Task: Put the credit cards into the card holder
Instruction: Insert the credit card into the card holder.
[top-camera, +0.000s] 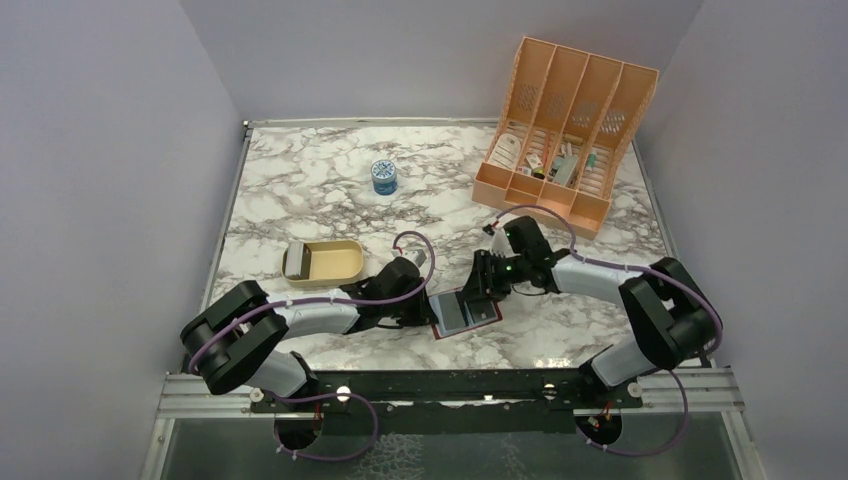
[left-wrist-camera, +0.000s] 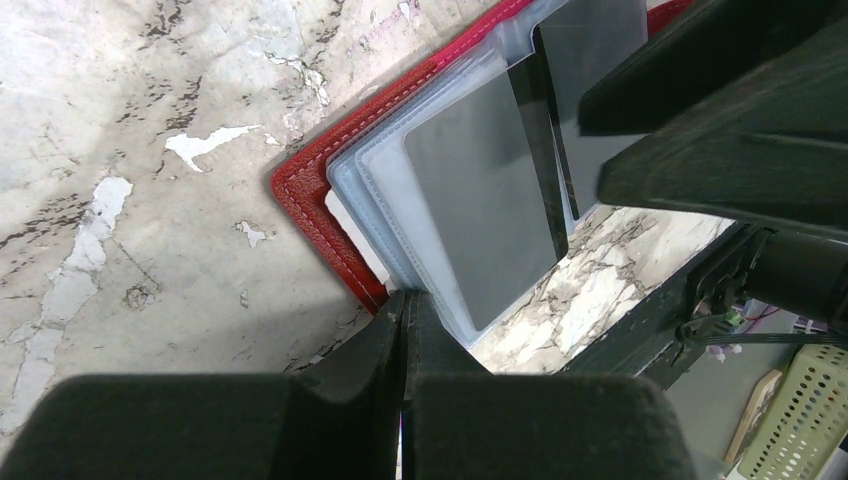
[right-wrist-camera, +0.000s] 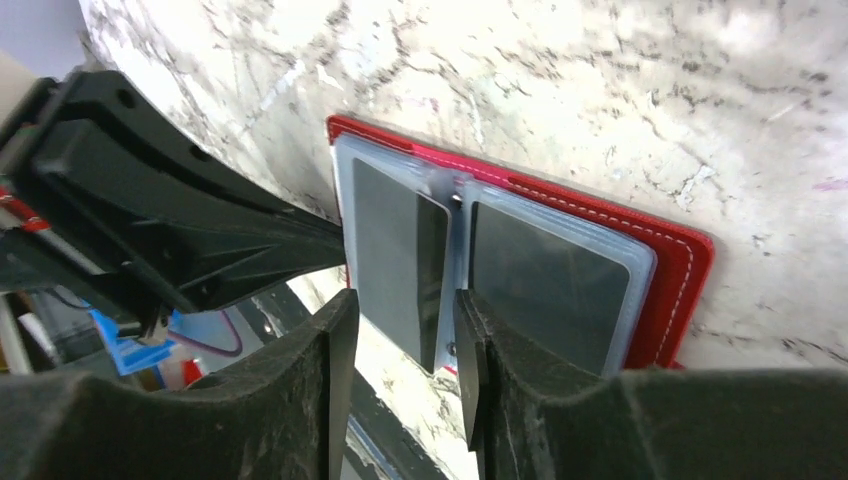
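The card holder (top-camera: 466, 313) lies open near the front edge of the table (top-camera: 300, 190), with dark credit cards (right-wrist-camera: 545, 285) in its clear pockets. The left gripper (left-wrist-camera: 402, 320) has its fingers pressed together, tips at the holder's edge. The right gripper (right-wrist-camera: 400, 390) is narrowly parted, straddling a pocketed card.

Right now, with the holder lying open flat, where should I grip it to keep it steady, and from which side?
Best bet: pinch the free edge of the clear sleeves of the holder, coming low from the left arm's side. Its red cover lies flat on the marble, little to get under; the sleeves fan out above it as thin lips. The left end effector sits there.
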